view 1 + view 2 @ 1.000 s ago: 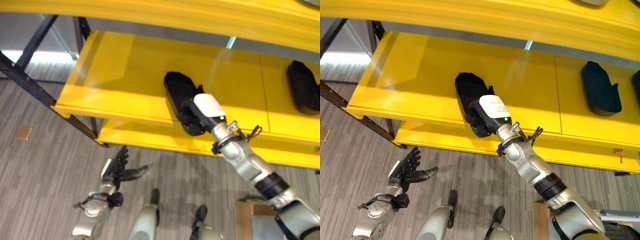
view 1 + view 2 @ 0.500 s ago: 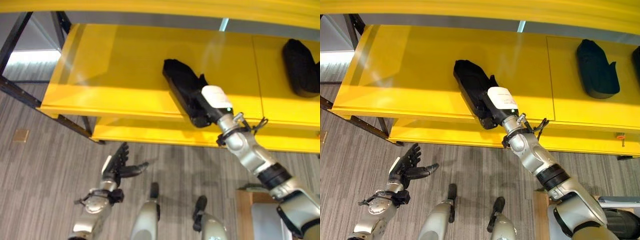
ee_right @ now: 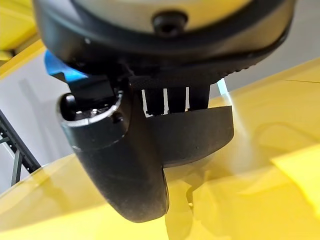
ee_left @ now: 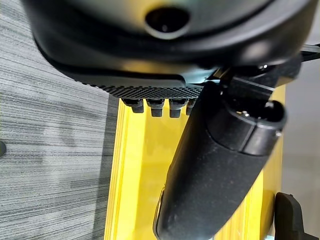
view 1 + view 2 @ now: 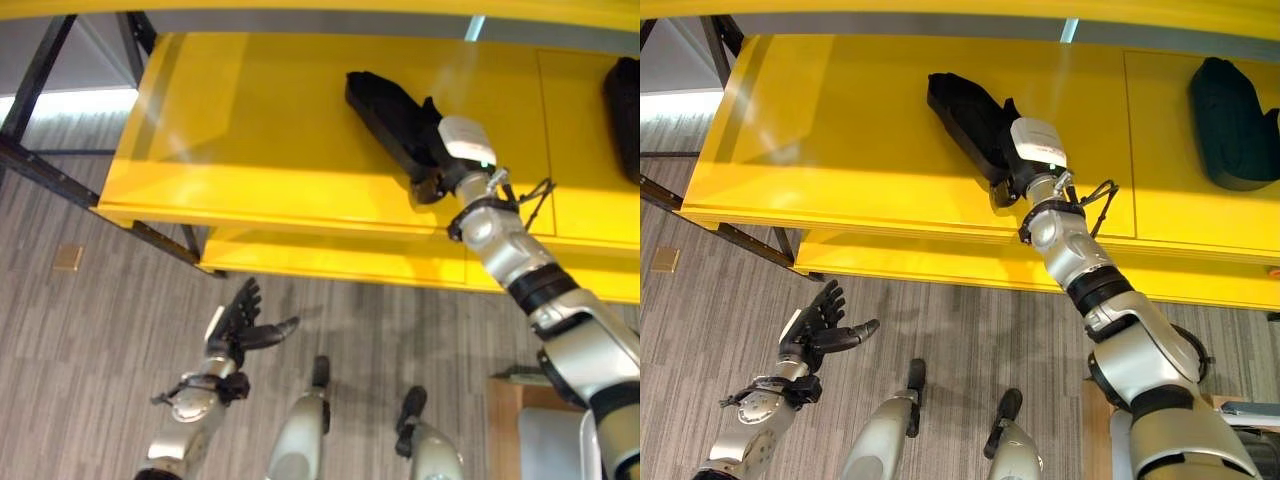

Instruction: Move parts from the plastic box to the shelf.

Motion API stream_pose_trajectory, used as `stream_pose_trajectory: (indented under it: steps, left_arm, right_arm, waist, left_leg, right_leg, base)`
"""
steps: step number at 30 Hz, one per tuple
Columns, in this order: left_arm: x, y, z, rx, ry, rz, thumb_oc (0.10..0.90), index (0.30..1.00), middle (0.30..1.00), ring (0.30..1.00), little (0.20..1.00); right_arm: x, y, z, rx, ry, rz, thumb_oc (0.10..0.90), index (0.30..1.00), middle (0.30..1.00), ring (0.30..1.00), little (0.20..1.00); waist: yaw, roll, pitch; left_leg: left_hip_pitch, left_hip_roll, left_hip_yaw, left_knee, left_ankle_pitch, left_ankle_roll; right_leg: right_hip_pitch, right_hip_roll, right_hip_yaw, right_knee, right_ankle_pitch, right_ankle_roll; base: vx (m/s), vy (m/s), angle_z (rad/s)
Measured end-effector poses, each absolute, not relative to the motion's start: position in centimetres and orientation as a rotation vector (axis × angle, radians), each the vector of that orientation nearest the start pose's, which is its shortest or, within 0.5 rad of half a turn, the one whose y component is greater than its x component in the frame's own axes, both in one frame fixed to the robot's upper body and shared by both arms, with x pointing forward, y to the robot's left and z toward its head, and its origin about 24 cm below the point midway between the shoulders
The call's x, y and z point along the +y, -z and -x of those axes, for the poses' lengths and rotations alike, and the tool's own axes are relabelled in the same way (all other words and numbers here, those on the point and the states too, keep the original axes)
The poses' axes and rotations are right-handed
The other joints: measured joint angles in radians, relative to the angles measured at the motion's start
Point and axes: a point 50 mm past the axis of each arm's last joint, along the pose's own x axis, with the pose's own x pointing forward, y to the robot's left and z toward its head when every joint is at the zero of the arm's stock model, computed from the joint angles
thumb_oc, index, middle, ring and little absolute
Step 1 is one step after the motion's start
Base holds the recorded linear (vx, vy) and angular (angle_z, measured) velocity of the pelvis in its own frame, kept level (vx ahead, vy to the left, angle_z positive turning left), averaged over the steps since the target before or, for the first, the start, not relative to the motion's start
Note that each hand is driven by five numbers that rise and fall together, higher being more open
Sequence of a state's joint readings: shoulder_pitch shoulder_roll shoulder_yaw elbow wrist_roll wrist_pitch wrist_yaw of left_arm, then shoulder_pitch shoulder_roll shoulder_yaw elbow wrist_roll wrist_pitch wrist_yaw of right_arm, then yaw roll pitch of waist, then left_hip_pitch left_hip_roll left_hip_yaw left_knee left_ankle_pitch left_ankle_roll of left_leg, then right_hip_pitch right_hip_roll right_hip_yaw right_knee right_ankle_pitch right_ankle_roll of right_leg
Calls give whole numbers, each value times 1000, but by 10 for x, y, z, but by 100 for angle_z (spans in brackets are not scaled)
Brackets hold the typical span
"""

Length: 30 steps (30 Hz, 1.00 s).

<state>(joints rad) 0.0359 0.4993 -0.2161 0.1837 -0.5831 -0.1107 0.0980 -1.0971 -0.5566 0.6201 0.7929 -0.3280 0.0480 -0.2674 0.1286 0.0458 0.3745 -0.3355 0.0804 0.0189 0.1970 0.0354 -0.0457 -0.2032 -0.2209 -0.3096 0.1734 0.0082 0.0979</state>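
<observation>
no writing can be read on anything here. the black part (image 5: 392,118), long and tray-like, is held just above the yellow shelf (image 5: 250,150) near its front edge, the right hand (image 5: 440,160) clasped round its near end. the left hand (image 5: 240,325) hangs below the shelf, fingers spread, holding nothing. a second dark part (image 5: 1232,108) lies farther right on the shelf.

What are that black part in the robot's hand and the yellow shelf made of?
The black part, held in the right hand, looks like matte moulded plastic: dull, no glints, rounded edges; rubber is possible. The yellow shelf looks like glossy painted metal or laminate: it shows soft reflections and a panel seam.
</observation>
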Motion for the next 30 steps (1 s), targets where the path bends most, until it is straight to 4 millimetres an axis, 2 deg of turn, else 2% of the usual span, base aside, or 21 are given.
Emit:
stream_pose_trajectory:
  steps: [6,16,20,23,30]
  left_arm:
    - [219,-9,-239,189,-5,60,900,1000,1000,1000,1000]
    - [218,-11,-241,182,0,59,900,1000,1000,1000,1000]
    - [217,-12,-242,179,3,59,900,1000,1000,1000,1000]
    - [213,-12,-243,180,17,57,900,1000,1000,1000,1000]
    - [213,-15,-246,168,3,55,900,1000,1000,1000,1000]
  right_arm:
    - [-177,-217,-412,-301,150,1181,400,300,300,300,300]
    - [-214,-208,-417,-158,300,1168,400,300,300,300,300]
    - [-218,-208,-417,-144,339,1152,400,300,300,300,300]
    - [-221,-212,-417,-153,378,1120,400,300,300,300,300]
    - [-223,-213,-416,-156,423,1077,400,300,300,300,300]
  waist:
    - [-2,1,2]
    - [3,1,3]
    - [1,4,4]
    - [-5,17,11]
    - [-9,17,11]
  left_leg:
    - [0,-1,-2,-6,2,-1]
    - [0,-2,-2,-11,5,-1]
    - [-1,-3,-2,-12,5,-1]
    - [-1,-9,-4,-12,7,2]
    - [-10,-13,-4,-13,10,5]
  right_leg:
    - [-1,0,-1,-1,-1,-1]
    - [-4,-1,-1,0,-1,0]
    - [-5,-1,-1,0,-1,0]
    - [-6,-8,-1,4,-2,0]
    - [-17,-12,-1,8,-2,1]
  base:
    - [0,0,0]
    - [0,0,0]
    - [0,0,0]
    - [-2,5,1]
    - [0,0,0]
